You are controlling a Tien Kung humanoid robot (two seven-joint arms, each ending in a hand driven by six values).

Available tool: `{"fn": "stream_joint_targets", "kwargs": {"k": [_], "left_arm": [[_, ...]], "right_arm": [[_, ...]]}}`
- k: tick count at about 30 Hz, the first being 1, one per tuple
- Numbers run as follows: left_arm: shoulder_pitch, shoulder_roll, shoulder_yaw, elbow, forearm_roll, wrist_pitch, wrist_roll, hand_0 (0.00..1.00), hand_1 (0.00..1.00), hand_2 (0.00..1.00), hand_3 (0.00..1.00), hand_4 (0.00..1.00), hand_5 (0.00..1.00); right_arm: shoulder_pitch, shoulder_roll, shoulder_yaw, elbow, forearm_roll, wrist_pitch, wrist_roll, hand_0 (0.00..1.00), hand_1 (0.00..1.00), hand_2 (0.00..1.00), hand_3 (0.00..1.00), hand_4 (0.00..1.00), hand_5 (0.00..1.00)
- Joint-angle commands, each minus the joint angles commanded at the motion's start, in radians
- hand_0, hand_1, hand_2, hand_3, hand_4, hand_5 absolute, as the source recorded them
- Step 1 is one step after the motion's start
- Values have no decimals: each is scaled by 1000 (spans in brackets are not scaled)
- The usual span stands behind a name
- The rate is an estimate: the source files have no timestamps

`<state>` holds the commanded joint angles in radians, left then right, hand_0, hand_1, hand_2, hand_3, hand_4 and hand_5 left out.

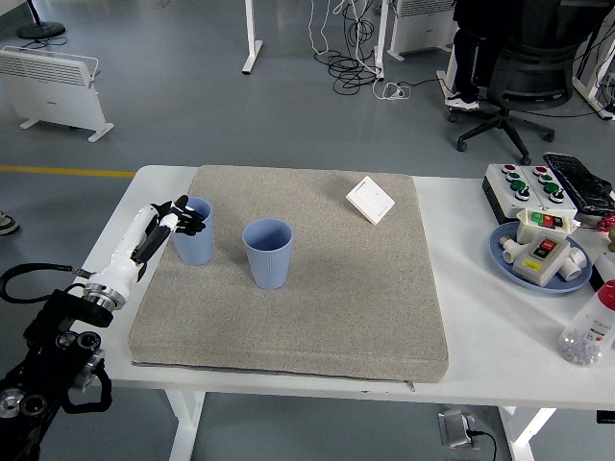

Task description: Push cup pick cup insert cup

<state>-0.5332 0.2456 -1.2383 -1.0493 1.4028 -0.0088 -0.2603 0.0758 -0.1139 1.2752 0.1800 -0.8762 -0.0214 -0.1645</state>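
Note:
Two blue ribbed cups stand upright on the grey mat (317, 307). The left cup (197, 235) is near the mat's left edge, and the middle cup (267, 254) stands a short way to its right, apart from it. My left hand (180, 217), white with black fingers, reaches in from the lower left. It is at the left cup's upper left side, with the fingers (192, 223) spread loosely clear of the rim and wall, gripping nothing. My right arm is out of view.
A white square plate (370, 200) lies at the mat's far right. On the table's right side are a button box (527, 182), a blue dish (507, 259) with parts, a black device (579, 181) and a clear bottle (586, 334).

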Motion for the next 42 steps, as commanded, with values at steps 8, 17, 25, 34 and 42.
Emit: {"fn": "stream_joint_targets", "kwargs": {"k": [8,17,25,34,42], "left_arm": [[-162,20,54,-13,331,-142,157,804,857,954,895,910,683],[-351,-19,205,133,628,-328,239,944,958,998,998,994,597],[-426,-93,262,259,708,-371,238,953,965,998,998,998,570],[-489,-126,292,358,765,-381,242,866,908,998,998,998,581],[-509,-140,309,396,790,-370,242,782,812,954,998,978,528]], "right_arm": [[-8,0,-4,0,-1,-2,-4,757,635,662,559,78,479],[-15,-1,-11,0,12,-4,-2,757,635,662,559,79,478],[-14,-4,-26,0,14,-6,-4,757,635,662,559,79,478],[-6,-8,-38,0,17,-8,-3,757,635,662,559,80,477],[-1,-10,-42,0,15,-8,-3,757,634,661,559,80,474]]}}
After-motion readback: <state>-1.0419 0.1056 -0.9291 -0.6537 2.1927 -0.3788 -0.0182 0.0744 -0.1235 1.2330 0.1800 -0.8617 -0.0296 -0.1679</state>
